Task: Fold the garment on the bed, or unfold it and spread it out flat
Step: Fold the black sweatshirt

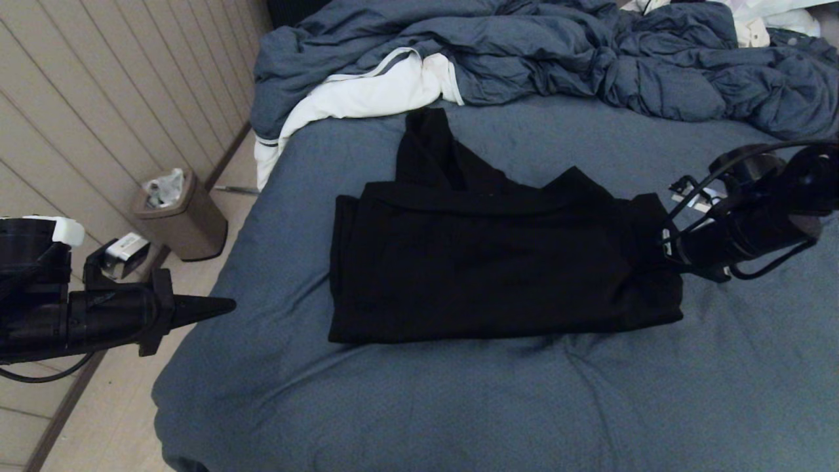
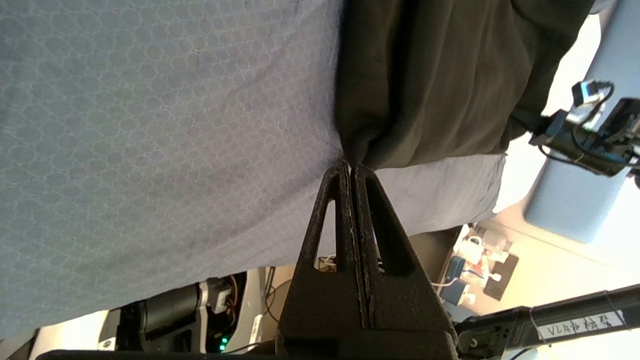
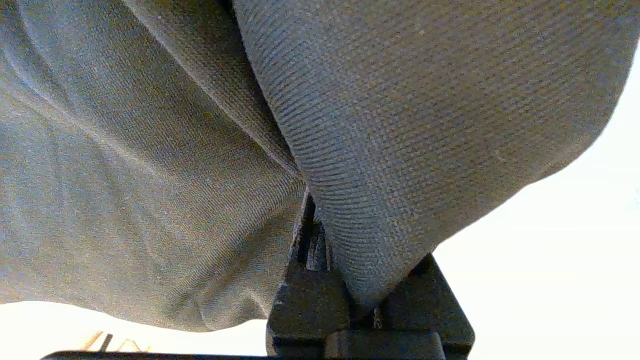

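lying on the slate-blue sheet of the bed [image 1: 419,406], the black garment [image 1: 498,262] is folded into a wide rectangle near the middle of the mattress, with 1 darker flap reaching up from its far edge toward the bedding at the head. the right gripper [image 3: 345,280] is at the garment's right edge in the head view, and the right wrist view shows a bunched fold of the dark knit fabric pinched between its fingers, filling most of that picture. the left gripper [image 1: 219,305] hangs beside the left edge of the bed, off the mattress and well apart from the garment, its 2 fingers pressed flat together with nothing between them; the left wrist view shows the tips aimed toward the garment's near corner. a rumpled blue-grey duvet [image 1: 557,59] is heaped across the far end of the bed, and a white cloth [image 1: 367,95] with a grey stripe spills from under it toward the left edge. a small bin [image 1: 180,219] stands on the floor against the panelled wall.
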Controlling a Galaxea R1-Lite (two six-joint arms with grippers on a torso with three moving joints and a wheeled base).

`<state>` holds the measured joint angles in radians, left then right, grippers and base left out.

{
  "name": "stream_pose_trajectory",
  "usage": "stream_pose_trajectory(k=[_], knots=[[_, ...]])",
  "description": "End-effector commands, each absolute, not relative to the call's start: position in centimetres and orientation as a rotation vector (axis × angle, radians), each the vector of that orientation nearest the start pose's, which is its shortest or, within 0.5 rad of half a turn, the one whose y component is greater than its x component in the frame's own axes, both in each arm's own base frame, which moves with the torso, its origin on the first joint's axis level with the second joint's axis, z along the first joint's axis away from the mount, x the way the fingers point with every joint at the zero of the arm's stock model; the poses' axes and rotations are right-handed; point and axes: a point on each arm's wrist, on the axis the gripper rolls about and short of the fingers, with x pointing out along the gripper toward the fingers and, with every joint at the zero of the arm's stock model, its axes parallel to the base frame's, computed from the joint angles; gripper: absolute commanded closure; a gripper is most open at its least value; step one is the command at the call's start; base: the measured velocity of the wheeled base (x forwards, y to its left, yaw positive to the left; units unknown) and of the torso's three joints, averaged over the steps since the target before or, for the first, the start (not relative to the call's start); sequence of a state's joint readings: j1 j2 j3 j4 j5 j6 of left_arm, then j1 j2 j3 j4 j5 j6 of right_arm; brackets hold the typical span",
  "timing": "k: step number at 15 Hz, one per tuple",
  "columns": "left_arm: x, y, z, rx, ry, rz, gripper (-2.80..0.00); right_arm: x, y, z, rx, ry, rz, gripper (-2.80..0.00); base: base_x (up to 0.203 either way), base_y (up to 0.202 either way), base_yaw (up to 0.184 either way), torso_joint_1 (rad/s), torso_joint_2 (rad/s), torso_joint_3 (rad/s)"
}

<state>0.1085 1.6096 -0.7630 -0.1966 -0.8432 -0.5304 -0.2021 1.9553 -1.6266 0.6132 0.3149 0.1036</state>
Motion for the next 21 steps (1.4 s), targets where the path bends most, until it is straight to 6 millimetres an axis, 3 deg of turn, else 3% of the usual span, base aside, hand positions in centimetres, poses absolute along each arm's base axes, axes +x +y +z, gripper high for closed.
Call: stream_pose_trajectory(k=[1,9,16,21], knots=[[26.0,1.1,16.1,-0.8,0.779,-0.546,0.0,34.9,-6.9,21.1,0.343,0.927,0.05,0.0,0.0,0.0,0.0,0.0,0.0,0.0],[26.1,0.9,15.9,-0.798,0.786,-0.55,0.0,33.7,-7.5,20.5,0.34,0.953,0.038,0.0,0.0,0.0,0.0,0.0,0.0,0.0],[26.0,0.9,16.0,-0.797,0.784,-0.551,0.0,32.1,-7.1,22.4,0.314,0.906,0.047,0.0,0.0,0.0,0.0,0.0,0.0,0.0],[26.0,0.9,16.0,-0.796,0.782,-0.55,0.0,32.2,-7.0,22.0,0.318,0.921,0.05,0.0,0.0,0.0,0.0,0.0,0.0,0.0]])
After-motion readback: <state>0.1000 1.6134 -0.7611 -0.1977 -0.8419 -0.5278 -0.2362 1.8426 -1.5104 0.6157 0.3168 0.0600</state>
